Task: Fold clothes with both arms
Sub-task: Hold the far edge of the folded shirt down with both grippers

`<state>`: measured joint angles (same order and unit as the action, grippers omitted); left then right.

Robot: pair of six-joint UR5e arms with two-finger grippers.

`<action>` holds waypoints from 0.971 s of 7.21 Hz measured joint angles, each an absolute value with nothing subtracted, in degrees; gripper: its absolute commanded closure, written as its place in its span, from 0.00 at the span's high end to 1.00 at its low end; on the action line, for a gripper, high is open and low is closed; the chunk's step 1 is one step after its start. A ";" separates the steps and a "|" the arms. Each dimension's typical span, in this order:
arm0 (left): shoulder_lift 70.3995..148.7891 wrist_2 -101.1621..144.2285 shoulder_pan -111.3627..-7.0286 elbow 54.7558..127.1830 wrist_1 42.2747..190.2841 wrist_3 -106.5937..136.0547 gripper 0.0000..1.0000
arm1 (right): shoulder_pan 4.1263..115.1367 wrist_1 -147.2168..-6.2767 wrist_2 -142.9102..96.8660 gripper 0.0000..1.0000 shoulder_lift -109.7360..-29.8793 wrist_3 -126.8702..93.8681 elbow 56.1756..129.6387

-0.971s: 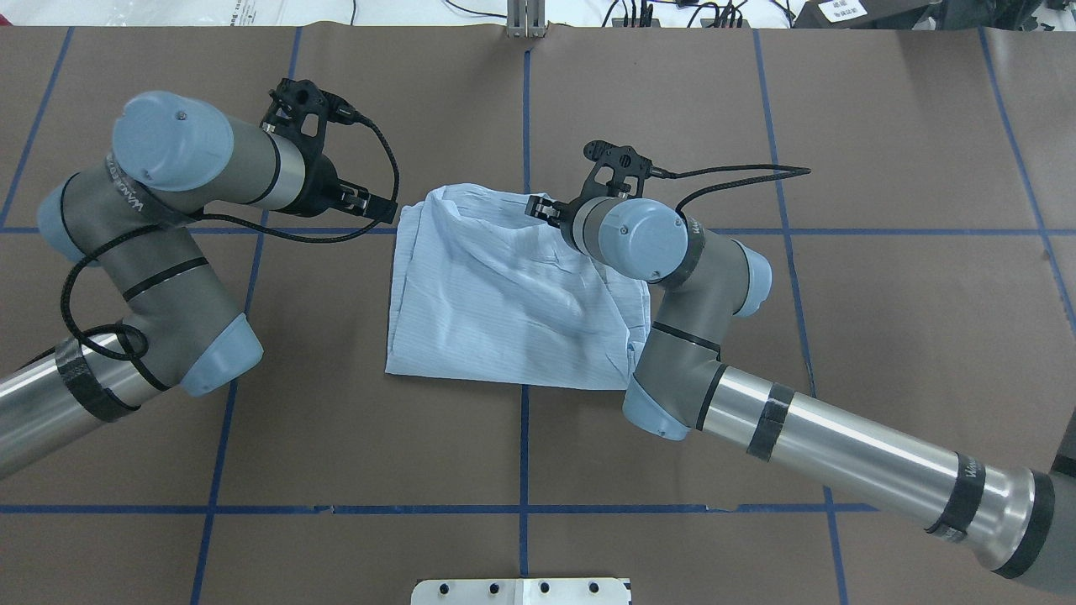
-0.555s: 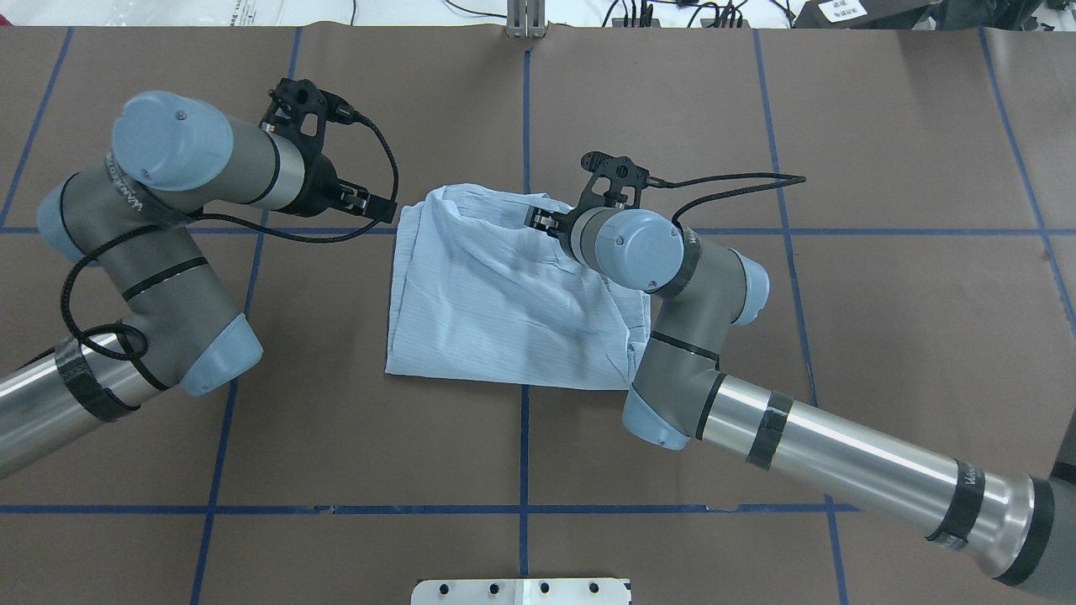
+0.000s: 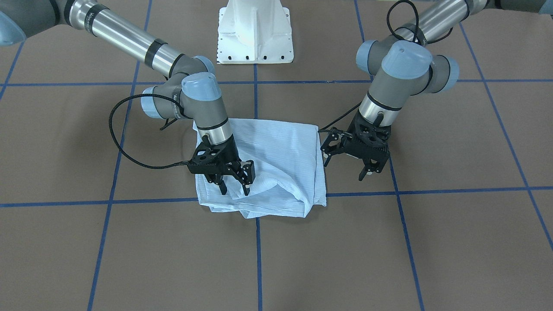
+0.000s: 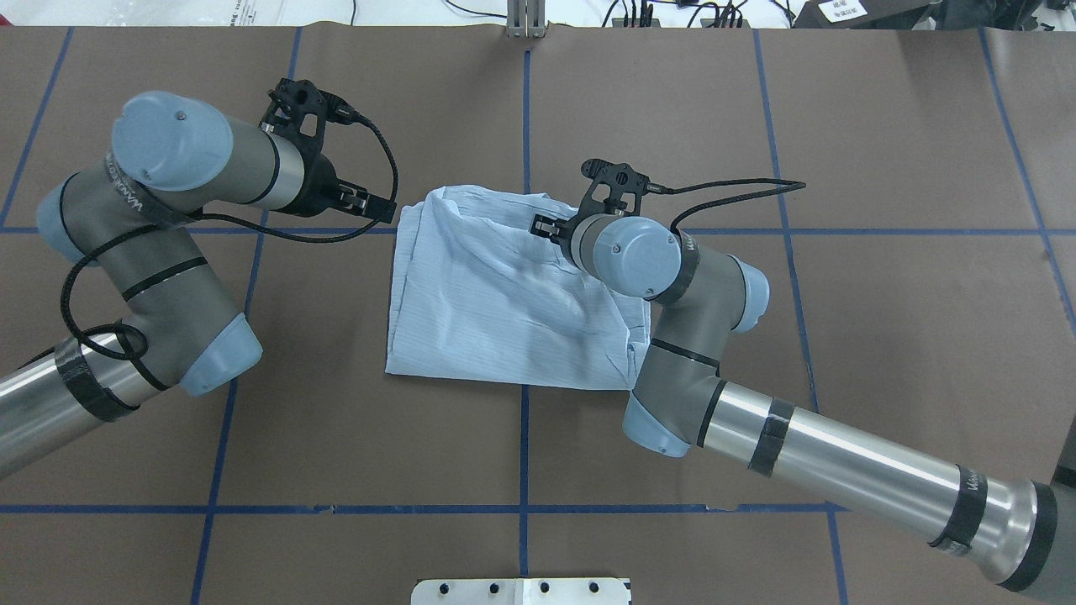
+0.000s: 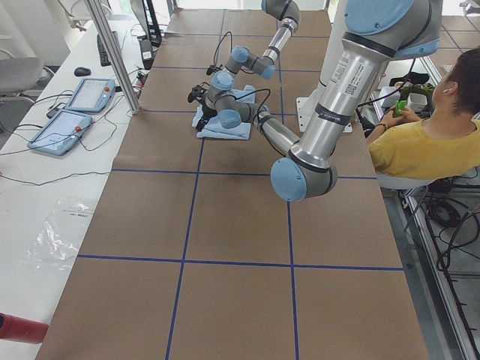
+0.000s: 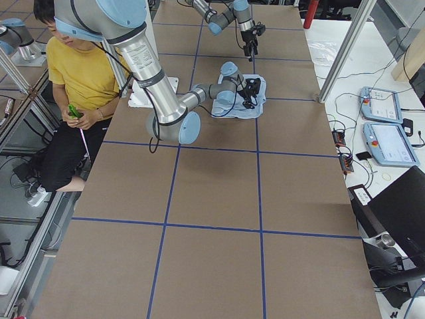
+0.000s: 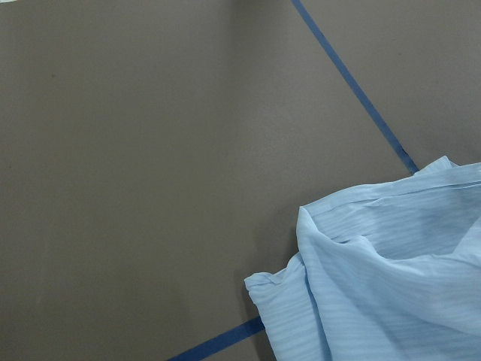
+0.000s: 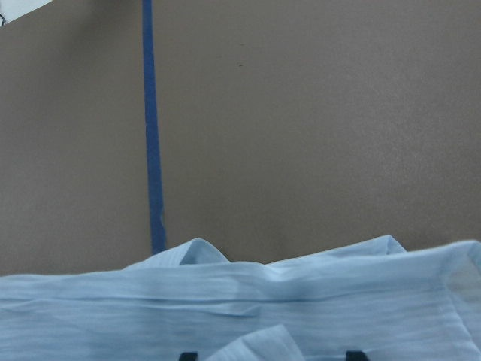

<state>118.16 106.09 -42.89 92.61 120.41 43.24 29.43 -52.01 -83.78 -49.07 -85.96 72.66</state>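
Hiding most of the right gripper point(image 3: 234, 188) in the overhead view is its own wrist. The front view shows its jaws spread wide over the shirt point(image 3: 276, 151), tips down at the fabric; contact unclear, nothing pinched. Left gripper point(image 3: 370, 172) likewise spread, empty, just beside the shirt's edge. Collar and buttons can't be made out. Shirt lies mid-table point(image 3: 432, 242) across the blue tape lines point(image 3: 257, 259) as a rough folded rectangle, crinkled, with the edge away from the robot bunched.

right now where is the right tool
Front-facing view, left side: the right tool is open over the shirt, near its edge farthest from the white base.
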 measured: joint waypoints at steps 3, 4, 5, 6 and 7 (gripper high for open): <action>118.13 106.08 -42.89 92.44 120.41 43.24 1.00 | 29.18 -54.77 -83.49 0.29 -49.17 -85.94 75.57; 118.13 106.08 -42.88 92.41 120.41 43.26 1.00 | 29.18 -54.97 -83.27 0.25 -49.30 -85.75 75.81; 118.13 106.08 -42.84 92.38 120.41 43.30 1.00 | 29.20 -55.01 -83.12 0.10 -49.35 -85.26 75.89; 118.13 106.08 -42.82 92.38 120.41 43.32 1.00 | 29.31 -55.02 -82.90 0.00 -49.37 -84.64 75.90; 118.12 106.08 -42.81 92.39 120.41 43.35 1.00 | 29.53 -55.02 -82.58 0.00 -49.39 -84.13 75.89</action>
<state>118.12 106.08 -42.81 92.39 120.41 43.35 29.53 -55.02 -82.58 -49.39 -84.13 75.89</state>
